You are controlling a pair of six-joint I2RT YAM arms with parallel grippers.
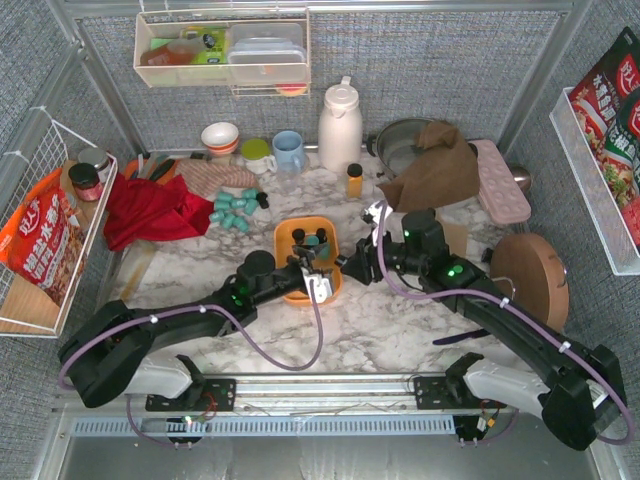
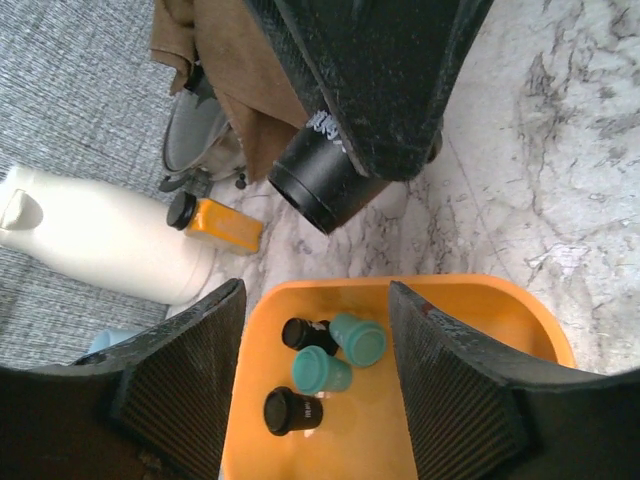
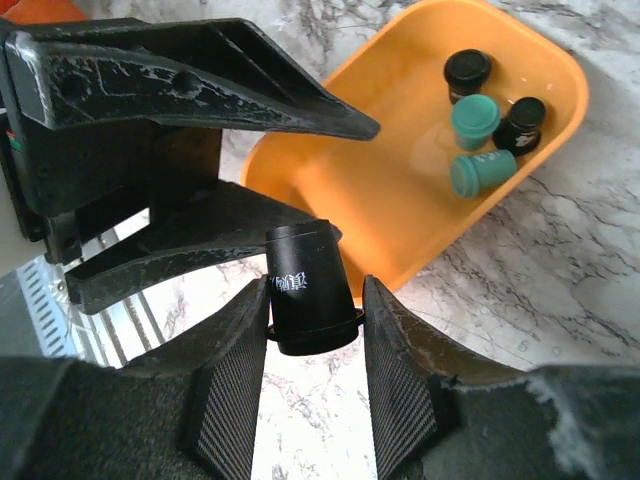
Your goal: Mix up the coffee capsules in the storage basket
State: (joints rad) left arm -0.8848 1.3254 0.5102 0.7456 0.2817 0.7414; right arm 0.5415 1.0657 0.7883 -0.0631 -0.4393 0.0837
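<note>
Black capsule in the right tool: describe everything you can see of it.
The small black cup-shaped coffee capsule looks like matte plastic, tapered, with white print on its side and a flanged rim at the wider end. It is pinched across its body between the right tool's fingers, held off the marble tabletop just outside the shallow orange plastic tray's rim.

right hand (image 3: 314, 300) grips black capsule (image 3: 305, 282) near orange basket (image 3: 385, 190).

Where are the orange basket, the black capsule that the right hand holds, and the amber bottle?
orange basket (image 3: 390, 200): right wrist view, bare floor.
black capsule (image 3: 308, 288): right wrist view, its side wall.
amber bottle (image 2: 228, 228): left wrist view, its body.
</note>
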